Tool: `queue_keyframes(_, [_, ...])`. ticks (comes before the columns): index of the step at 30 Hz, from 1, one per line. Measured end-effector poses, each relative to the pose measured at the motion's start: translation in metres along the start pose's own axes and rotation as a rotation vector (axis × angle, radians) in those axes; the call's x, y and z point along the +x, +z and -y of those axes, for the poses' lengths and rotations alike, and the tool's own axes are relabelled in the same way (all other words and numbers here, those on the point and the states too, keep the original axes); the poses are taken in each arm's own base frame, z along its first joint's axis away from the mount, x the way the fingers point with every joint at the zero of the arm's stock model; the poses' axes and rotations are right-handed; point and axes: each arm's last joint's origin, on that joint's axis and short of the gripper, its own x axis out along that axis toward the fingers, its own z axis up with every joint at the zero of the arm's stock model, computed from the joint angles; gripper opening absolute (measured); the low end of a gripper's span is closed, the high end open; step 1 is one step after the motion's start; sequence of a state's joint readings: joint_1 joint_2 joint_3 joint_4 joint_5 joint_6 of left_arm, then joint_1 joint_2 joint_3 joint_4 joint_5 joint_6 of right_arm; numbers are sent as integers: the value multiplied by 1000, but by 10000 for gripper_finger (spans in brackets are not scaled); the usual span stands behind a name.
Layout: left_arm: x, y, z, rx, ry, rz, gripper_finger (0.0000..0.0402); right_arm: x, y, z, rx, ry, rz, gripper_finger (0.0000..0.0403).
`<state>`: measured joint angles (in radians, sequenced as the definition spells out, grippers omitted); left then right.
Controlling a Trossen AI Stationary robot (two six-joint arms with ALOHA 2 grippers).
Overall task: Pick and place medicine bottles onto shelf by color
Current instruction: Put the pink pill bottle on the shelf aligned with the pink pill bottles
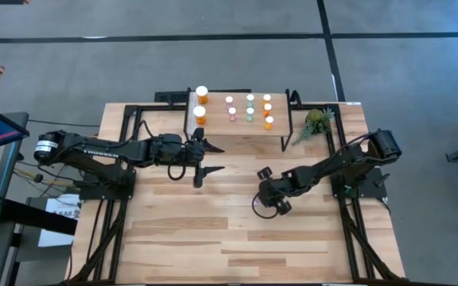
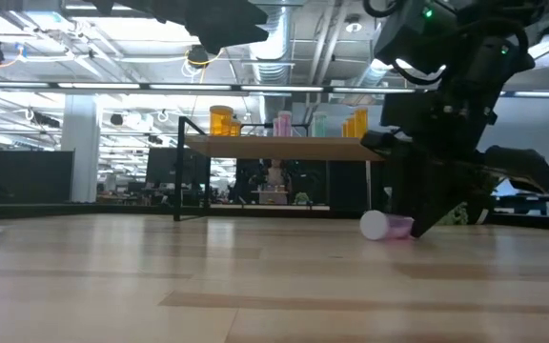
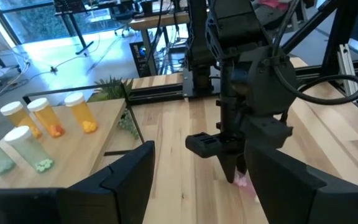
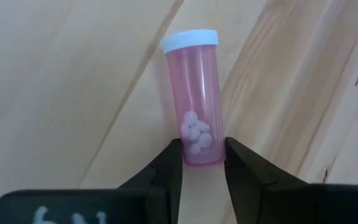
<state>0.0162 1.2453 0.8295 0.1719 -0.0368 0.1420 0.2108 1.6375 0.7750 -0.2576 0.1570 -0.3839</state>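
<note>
A pink medicine bottle (image 4: 195, 102) with a white cap (image 4: 189, 41) lies on its side on the wooden table, right of centre; in the low view the pink bottle (image 2: 396, 227) shows its cap toward the table's left. My right gripper (image 4: 202, 150) slants down over the bottle's base end and is shut on it. In the high view the right gripper (image 1: 261, 189) hides the bottle. My left gripper (image 1: 211, 159) hangs open in the air near the shelf's (image 1: 237, 137) front left corner. Several orange, pink and pale green bottles (image 1: 250, 107) stand upright on the shelf. My right gripper pinches the pink bottle's body at its base end (image 4: 201, 155) between the two fingers (image 4: 174, 158), one on each side. The fingers slant down from the table's right side and run along the bottle. The bottle lies flat on the table, cap pointing away from the gripper.
A small green plant (image 1: 316, 121) stands at the shelf's right end, close to the right arm. The shelf's black legs (image 2: 178, 171) rise from the far part of the table. Bare wood stretches along the near half of the table (image 1: 237, 246).
</note>
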Motion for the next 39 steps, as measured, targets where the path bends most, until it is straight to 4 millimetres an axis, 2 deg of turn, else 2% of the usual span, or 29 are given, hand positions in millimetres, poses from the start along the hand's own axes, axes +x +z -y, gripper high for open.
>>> queue_keyframes(13, [0, 4, -1, 9, 4, 24, 238, 0, -3, 16, 288, -7, 32, 116])
queue_keyframes(20, [0, 4, 0, -9, -1, 5, 238, -21, 4, 27, 357, -69, 236, 116])
queue_keyframes(28, [0, 4, 2, -14, -12, 11, 238, -46, -15, 41, 472, -184, 499, 116])
queue_keyframes(34, [17, -3, 4, -2, -16, -24, 238, -59, -22, 55, 530, -276, 670, 116])
queue_keyframes(39, [35, 6, 3, 11, -5, -71, 238, -63, -20, 63, 549, -317, 736, 116])
